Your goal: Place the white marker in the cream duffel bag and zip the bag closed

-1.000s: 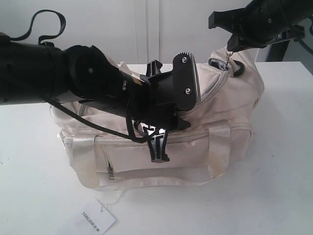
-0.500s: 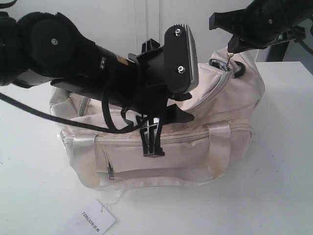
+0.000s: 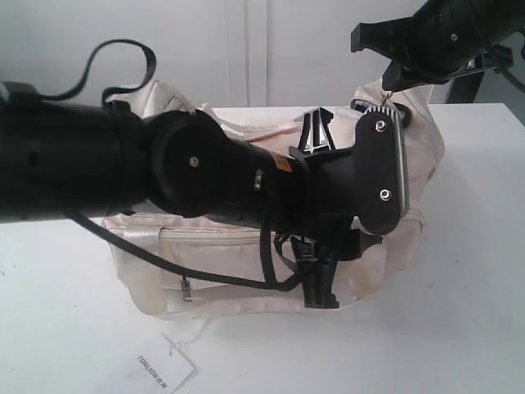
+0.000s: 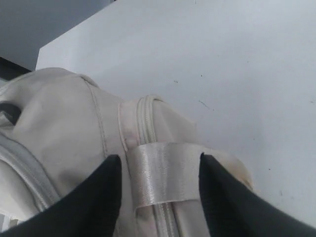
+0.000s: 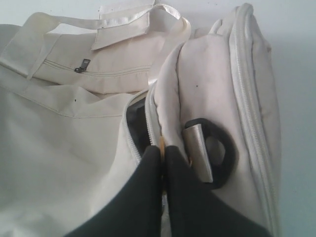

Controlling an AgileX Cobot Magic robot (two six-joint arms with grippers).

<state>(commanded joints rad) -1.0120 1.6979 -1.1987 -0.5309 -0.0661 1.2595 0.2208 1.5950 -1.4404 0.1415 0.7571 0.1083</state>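
**A:** Where is the bag?

**B:** The cream duffel bag (image 3: 221, 258) sits on the white worktop (image 3: 459, 312), one long side toward the outside camera. Its white tag (image 3: 156, 371) lies on the worktop just in front of it.

**A:** And your left pincer?

**B:** My left pincer (image 4: 159, 160) hangs spread wide over the near side of the bag, toward its right end in the outside view. One finger is on each side of the shiny webbing strap (image 4: 160, 180). It has hold of nothing, and I can't tell whether the fingertips touch the fabric.

**A:** The right one?

**B:** My right pincer (image 5: 162, 148) is pinched tight at the bag's raised far end. The fingers are pressed together on the gold zipper pull (image 3: 385, 97), which runs up from the bag into them. The black ring (image 5: 222, 153) on that end lies just beside my fingers.

**A:** Is the zipper done up?

**B:** Not fully. A short dark gap (image 5: 136, 116) shows in the opening, right next to my fingers.
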